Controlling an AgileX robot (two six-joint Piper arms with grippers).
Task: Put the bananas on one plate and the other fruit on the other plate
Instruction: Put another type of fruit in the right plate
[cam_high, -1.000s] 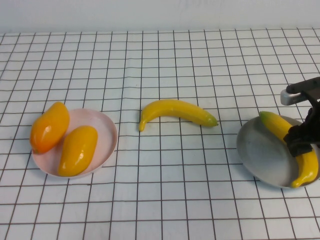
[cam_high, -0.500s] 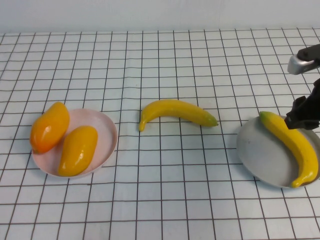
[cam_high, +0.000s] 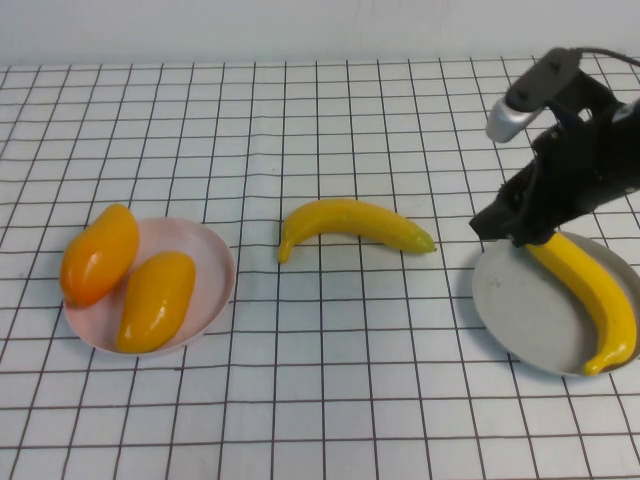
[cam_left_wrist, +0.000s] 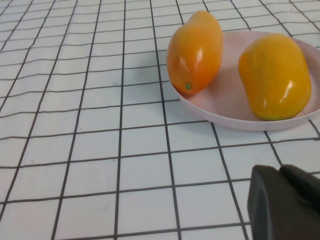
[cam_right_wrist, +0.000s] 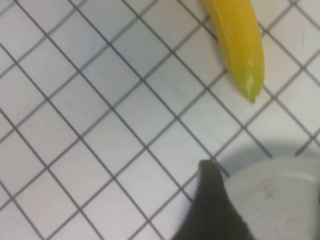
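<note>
One banana (cam_high: 355, 222) lies on the table in the middle; its tip shows in the right wrist view (cam_right_wrist: 237, 40). The second banana (cam_high: 592, 292) lies on the grey plate (cam_high: 520, 300) at the right. Two orange-yellow fruits (cam_high: 98, 255) (cam_high: 155, 300) lie on the pink plate (cam_high: 215, 265) at the left, also in the left wrist view (cam_left_wrist: 196, 52) (cam_left_wrist: 274, 75). My right gripper (cam_high: 505, 230) hangs open and empty over the grey plate's far-left rim (cam_right_wrist: 280, 200); one finger (cam_right_wrist: 212, 200) shows. My left gripper (cam_left_wrist: 282, 200) is shut and empty, near the pink plate (cam_left_wrist: 220, 107), out of the high view.
A white cloth with a black grid (cam_high: 320, 380) covers the table. A pale wall runs along the far edge. Open cloth lies between the two plates around the middle banana.
My right gripper rose from the banana on the grey plate and moved left and away toward the plate's far-left rim. The banana stays on the plate. Nothing else moved.
</note>
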